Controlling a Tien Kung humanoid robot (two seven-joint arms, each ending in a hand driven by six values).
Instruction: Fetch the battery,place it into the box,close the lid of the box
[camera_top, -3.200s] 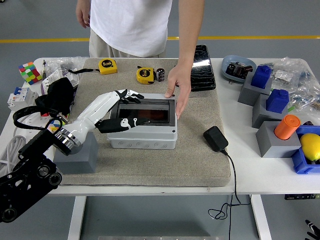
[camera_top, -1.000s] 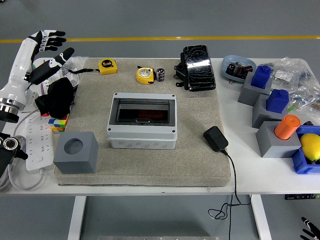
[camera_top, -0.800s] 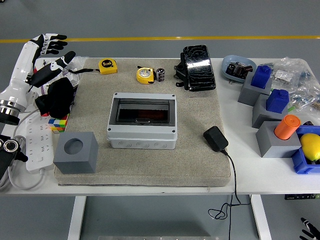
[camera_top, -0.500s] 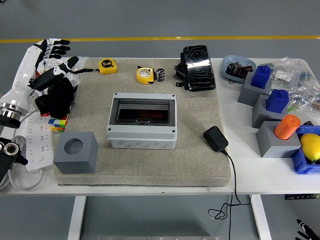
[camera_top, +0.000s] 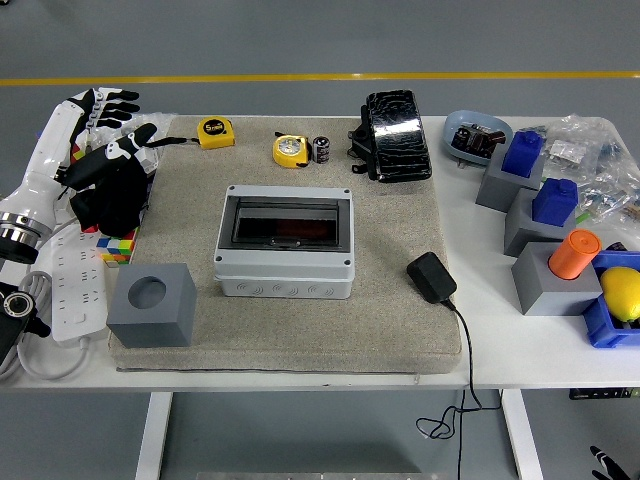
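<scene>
A small black battery (camera_top: 321, 149) stands upright at the back of the beige mat (camera_top: 400, 330), beside a yellow tape measure (camera_top: 290, 150). The grey box (camera_top: 287, 270) sits mid-mat with its dark see-through lid (camera_top: 288, 224) lying flat and shut; something reddish shows faintly through the lid. My left hand (camera_top: 125, 118) hovers at the table's far left, above a black cloth (camera_top: 115, 192), fingers spread and holding nothing. It is well away from both box and battery. Only a black sliver of my right hand (camera_top: 602, 457) shows at the lower right corner, below the table.
A grey block with a round hole (camera_top: 150, 303) stands at the mat's front left. A black adapter (camera_top: 431, 277) with its cable lies right of the box. A black case (camera_top: 397, 135) and a second tape measure (camera_top: 216, 131) lie at the back. Grey and blue blocks (camera_top: 540, 200) crowd the right side.
The person's hand and my left hand, both at the box earlier, have left it. Over the last second my left hand has sunk slightly, down toward the black cloth.
</scene>
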